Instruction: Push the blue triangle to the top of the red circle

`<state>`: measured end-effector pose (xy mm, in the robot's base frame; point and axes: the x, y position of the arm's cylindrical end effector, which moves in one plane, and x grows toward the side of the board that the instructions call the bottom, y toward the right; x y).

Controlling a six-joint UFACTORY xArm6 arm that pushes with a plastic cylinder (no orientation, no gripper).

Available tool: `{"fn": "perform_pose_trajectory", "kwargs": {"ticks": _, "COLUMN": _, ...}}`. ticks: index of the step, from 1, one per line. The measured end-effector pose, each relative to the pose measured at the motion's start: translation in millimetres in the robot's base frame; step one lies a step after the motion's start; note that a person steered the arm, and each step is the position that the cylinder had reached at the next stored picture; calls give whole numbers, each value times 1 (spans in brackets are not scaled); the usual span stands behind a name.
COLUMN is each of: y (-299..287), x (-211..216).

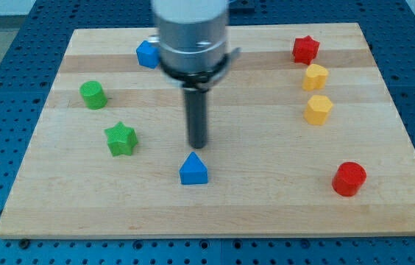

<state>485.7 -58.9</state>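
Note:
The blue triangle [193, 169] lies on the wooden board [266, 206], below the middle. The red circle [349, 179] stands at the lower right, far to the right of the triangle. My tip [196, 145] is just above the triangle toward the view's top, very close to it; I cannot tell whether they touch. The rod hangs from the grey arm body [191, 37] at the top middle.
A second blue block [147, 54] sits at the top, partly behind the arm. A green cylinder [93, 95] and a green star [121, 138] are at the left. A red star [304, 49] and two yellow blocks [315, 76] [318, 109] are at the right.

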Motion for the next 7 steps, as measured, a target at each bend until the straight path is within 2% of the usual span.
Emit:
{"fn": "perform_pose_trajectory", "kwargs": {"ticks": 1, "y": -40, "x": 6}}
{"fn": "perform_pose_trajectory", "kwargs": {"ticks": 2, "y": -32, "x": 33}}
{"fn": "perform_pose_trajectory", "kwargs": {"ticks": 3, "y": -20, "x": 54}}
{"fn": "perform_pose_trajectory", "kwargs": {"ticks": 7, "y": 75, "x": 44}}
